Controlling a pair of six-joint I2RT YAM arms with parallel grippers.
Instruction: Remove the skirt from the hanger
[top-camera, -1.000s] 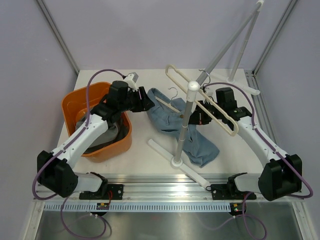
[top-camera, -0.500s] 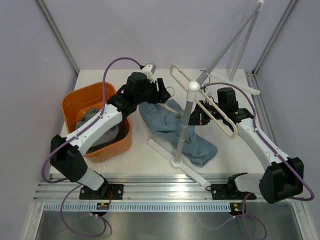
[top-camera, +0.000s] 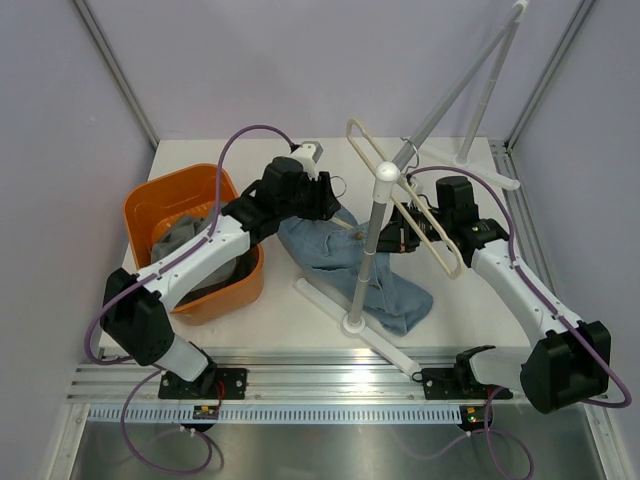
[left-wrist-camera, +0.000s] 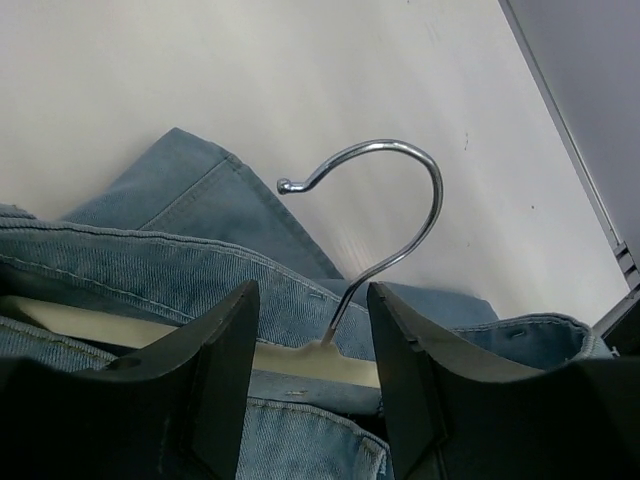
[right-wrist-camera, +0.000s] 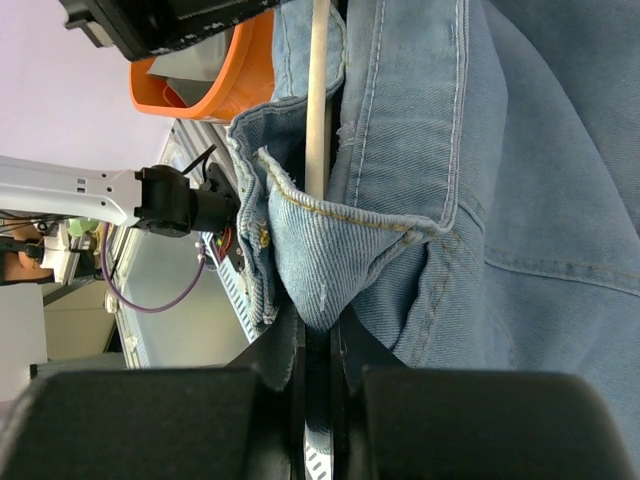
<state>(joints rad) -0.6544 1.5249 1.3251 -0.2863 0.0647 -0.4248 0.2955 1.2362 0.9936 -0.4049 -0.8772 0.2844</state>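
Observation:
A blue denim skirt (top-camera: 345, 250) is held up above the white table, draped over a cream hanger whose metal hook (top-camera: 340, 184) points to the far side. In the left wrist view the hook (left-wrist-camera: 400, 190) rises from the cream bar (left-wrist-camera: 300, 365) with skirt denim (left-wrist-camera: 200, 270) around it. My left gripper (top-camera: 328, 203) is open, its jaws (left-wrist-camera: 310, 300) straddling the hook's neck without touching it. My right gripper (top-camera: 398, 238) is shut on a fold of the skirt (right-wrist-camera: 330, 270) near the rack pole; its fingertips (right-wrist-camera: 318, 340) are hidden in the cloth.
An orange basket (top-camera: 175, 200) with grey clothes stands at the left. A white rack pole (top-camera: 372, 250) on a cross base (top-camera: 352, 322) stands over the skirt. An empty cream hanger (top-camera: 420, 215) hangs on it. A grey leaning pole (top-camera: 470, 80) is at back right.
My left arm moved a little to the right, ending over the hanger hook. The skirt shifted slightly. My right gripper stayed shut on the skirt.

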